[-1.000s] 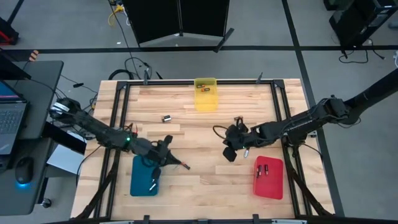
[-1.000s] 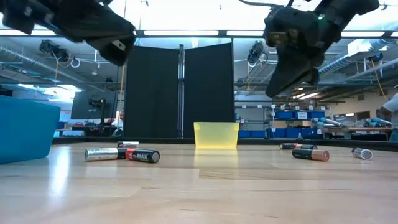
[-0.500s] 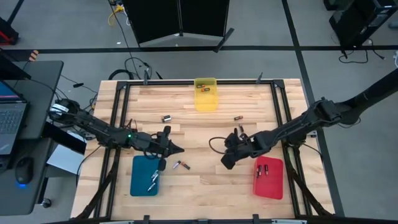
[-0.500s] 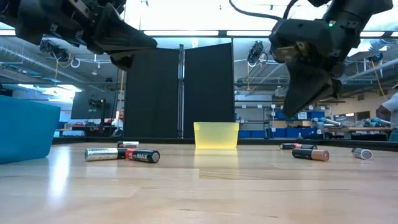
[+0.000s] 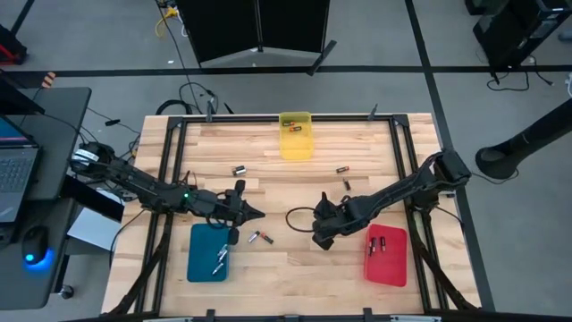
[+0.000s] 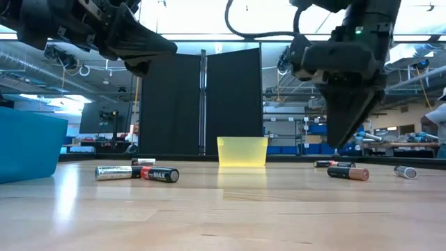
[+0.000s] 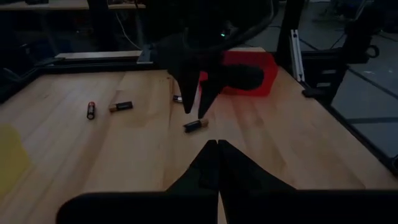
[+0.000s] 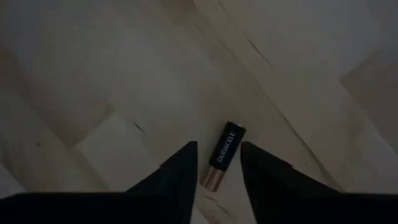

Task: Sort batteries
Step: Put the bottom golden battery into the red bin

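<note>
The right pincer (image 8: pixel 217 163) hangs wide over a dark, copper-ended battery (image 8: pixel 222 155) lying mid-counter, a finger either side — not touching. The left pincer (image 5: pixel 255 214) — closed, empty — hovers beside the blue tray (image 5: pixel 197 259).

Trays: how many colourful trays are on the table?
3. Yellow tray at the far edge's middle, blue tray at the near left, red tray at the near right. None seems hidden.

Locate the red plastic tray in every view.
High: red plastic tray at lower right, just right of the right tool.
Low: not in it.
Left wrist: tray behind the right tool.
Right wrist: not in it.
Shared landmark: the right tool, next to the tray.
</note>
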Controlling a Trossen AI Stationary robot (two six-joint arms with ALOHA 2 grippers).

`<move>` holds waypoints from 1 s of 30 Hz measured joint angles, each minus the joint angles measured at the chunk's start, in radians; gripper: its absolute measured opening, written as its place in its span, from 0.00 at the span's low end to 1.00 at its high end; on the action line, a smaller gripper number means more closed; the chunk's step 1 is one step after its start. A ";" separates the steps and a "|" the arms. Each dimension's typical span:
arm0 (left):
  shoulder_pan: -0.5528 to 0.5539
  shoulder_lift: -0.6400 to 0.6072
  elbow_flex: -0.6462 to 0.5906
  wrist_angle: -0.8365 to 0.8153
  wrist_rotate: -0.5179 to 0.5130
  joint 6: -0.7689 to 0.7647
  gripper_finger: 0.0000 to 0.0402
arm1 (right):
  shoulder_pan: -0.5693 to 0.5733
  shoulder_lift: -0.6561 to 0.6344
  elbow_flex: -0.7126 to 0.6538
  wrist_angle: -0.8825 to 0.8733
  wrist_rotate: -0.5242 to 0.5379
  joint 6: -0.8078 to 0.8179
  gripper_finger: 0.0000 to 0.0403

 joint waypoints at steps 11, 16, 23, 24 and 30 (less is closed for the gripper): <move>0.000 0.000 0.000 -0.001 -0.002 0.012 0.02 | -0.042 0.060 0.010 -0.019 -0.049 0.035 0.40; 0.000 0.000 0.001 -0.002 -0.006 0.012 0.02 | -0.048 0.061 0.010 -0.003 -0.068 0.037 0.38; 0.000 0.000 0.001 -0.006 -0.017 0.012 0.02 | -0.048 0.081 0.009 -0.006 -0.070 0.037 0.34; 0.000 0.000 0.001 -0.006 -0.017 0.012 0.02 | -0.048 0.093 0.009 -0.004 -0.073 0.036 0.33; 0.000 0.000 0.001 -0.007 -0.025 0.012 0.02 | -0.050 0.125 0.012 -0.004 -0.077 0.017 0.28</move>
